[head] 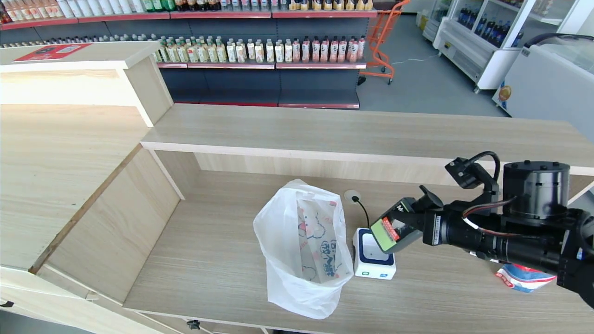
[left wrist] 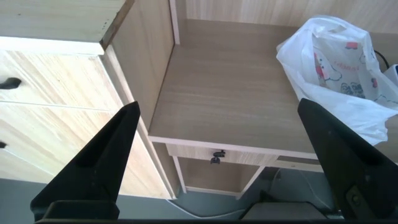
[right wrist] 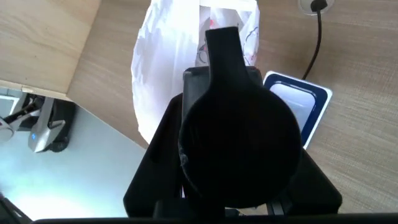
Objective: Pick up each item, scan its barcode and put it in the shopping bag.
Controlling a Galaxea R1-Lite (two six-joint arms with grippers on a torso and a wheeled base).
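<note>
Holding a box (head: pixel 389 231) with a green and red label, the right gripper (head: pixel 403 221) has its fingers closed on the box from both sides, label face turned down and away from the wrist. Directly below the held box sits the white scanner (head: pixel 374 265) with its blue-rimmed window, and the box hangs just above it without touching. A black cable (head: pixel 363 211) runs from the scanner to a round port in the desk (head: pixel 209 264) beyond the gripper. Just past the scanner, on the side away from the right arm, stands the white shopping bag (head: pixel 285 250), mouth open, with a cartoon print on its wall. Under the right arm, back toward its wrist, lies a blue, white and red pouch (head: pixel 524 278) on the desk.

The left gripper (left wrist: pixel 214 162) hangs with its fingers (left wrist: pixel 99 168) spread wide and nothing between them, off the desk's front edge, the shopping bag well ahead of it and off to one side
</note>
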